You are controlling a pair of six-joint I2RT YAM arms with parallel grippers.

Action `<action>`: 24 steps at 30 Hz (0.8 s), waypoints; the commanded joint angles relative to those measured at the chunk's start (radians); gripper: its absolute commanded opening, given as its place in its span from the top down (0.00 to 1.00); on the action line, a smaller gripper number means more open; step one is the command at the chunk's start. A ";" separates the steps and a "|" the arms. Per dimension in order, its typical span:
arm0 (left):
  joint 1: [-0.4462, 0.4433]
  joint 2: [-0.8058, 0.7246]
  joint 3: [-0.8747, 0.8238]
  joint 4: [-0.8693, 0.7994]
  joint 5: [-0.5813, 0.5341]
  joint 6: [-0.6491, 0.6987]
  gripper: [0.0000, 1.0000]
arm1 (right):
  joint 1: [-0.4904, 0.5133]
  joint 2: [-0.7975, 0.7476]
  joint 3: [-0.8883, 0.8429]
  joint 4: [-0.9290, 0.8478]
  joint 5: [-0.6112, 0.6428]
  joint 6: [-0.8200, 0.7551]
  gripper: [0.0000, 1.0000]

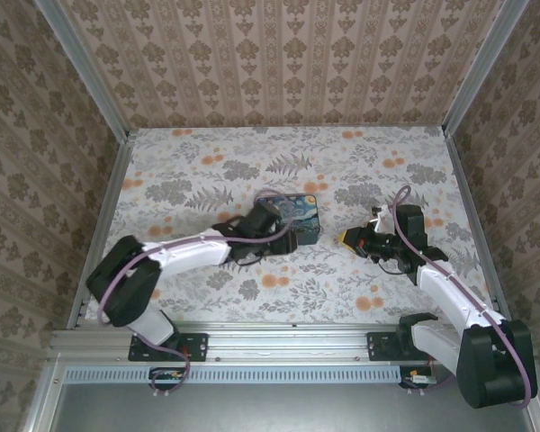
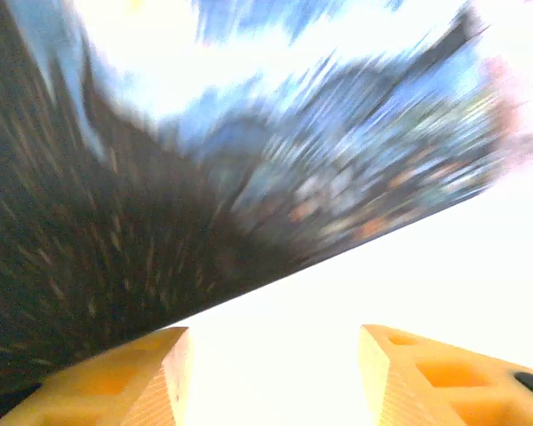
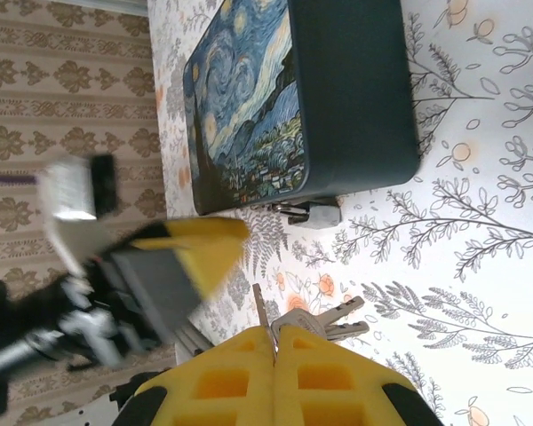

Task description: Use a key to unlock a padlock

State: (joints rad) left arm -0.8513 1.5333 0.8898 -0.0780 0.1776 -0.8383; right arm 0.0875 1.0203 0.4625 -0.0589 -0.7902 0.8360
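Yellow-tipped, the right gripper [image 1: 348, 237] is hovering beside the painted box [image 1: 306, 216] near the middle of the table [image 1: 207, 162]. Left wrist: the left gripper [image 2: 271, 346] is standing released before the box. Right wrist: the right gripper is clenching the key [image 3: 260, 306]; the padlock [image 3: 309, 213] is lying against the box.

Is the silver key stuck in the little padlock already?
No, the silver key sits pinched in the right pincer, apart from the small grey padlock beside the dark painted tin box.
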 commanded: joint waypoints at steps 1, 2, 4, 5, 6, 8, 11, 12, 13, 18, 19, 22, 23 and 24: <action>0.073 -0.051 -0.012 0.185 0.283 -0.079 0.47 | -0.002 0.004 0.012 0.018 -0.065 -0.005 1.00; 0.082 -0.045 -0.002 0.214 0.321 -0.092 0.47 | 0.003 0.007 0.011 0.032 -0.072 0.003 1.00; 0.086 -0.027 0.024 0.260 0.378 -0.107 0.46 | 0.017 0.011 0.014 0.057 -0.083 0.020 1.00; 0.086 -0.019 0.033 0.276 0.397 -0.116 0.46 | 0.025 0.011 0.015 0.070 -0.087 0.028 1.00; 0.086 -0.006 0.041 0.297 0.414 -0.129 0.46 | 0.035 0.010 0.016 0.087 -0.092 0.040 1.00; 0.086 0.010 0.056 0.295 0.426 -0.130 0.46 | 0.051 0.002 0.017 0.118 -0.092 0.062 1.00; 0.084 0.020 0.061 0.304 0.442 -0.132 0.47 | 0.069 0.001 0.030 0.124 -0.087 0.071 1.00; 0.081 0.026 0.065 0.310 0.452 -0.135 0.48 | 0.078 0.004 0.032 0.136 -0.089 0.076 1.00; 0.076 0.032 0.072 0.312 0.457 -0.132 0.49 | 0.087 0.008 0.032 0.152 -0.092 0.087 1.00; 0.055 0.066 0.080 0.366 0.525 -0.150 0.52 | 0.122 0.035 0.044 0.202 -0.084 0.114 1.00; 0.052 0.069 0.079 0.366 0.525 -0.151 0.52 | 0.125 0.038 0.045 0.219 -0.083 0.124 1.00; 0.050 0.074 0.076 0.378 0.535 -0.155 0.54 | 0.132 0.048 0.055 0.235 -0.083 0.133 1.00; 0.049 0.077 0.076 0.382 0.540 -0.157 0.55 | 0.135 0.050 0.057 0.242 -0.083 0.136 1.00; 0.049 0.079 0.079 0.382 0.546 -0.156 0.56 | 0.138 0.053 0.057 0.250 -0.083 0.141 1.00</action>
State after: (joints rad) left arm -0.8001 1.5986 0.9405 0.2630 0.6781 -0.9802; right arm 0.2146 1.0637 0.4828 0.1310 -0.8474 0.9497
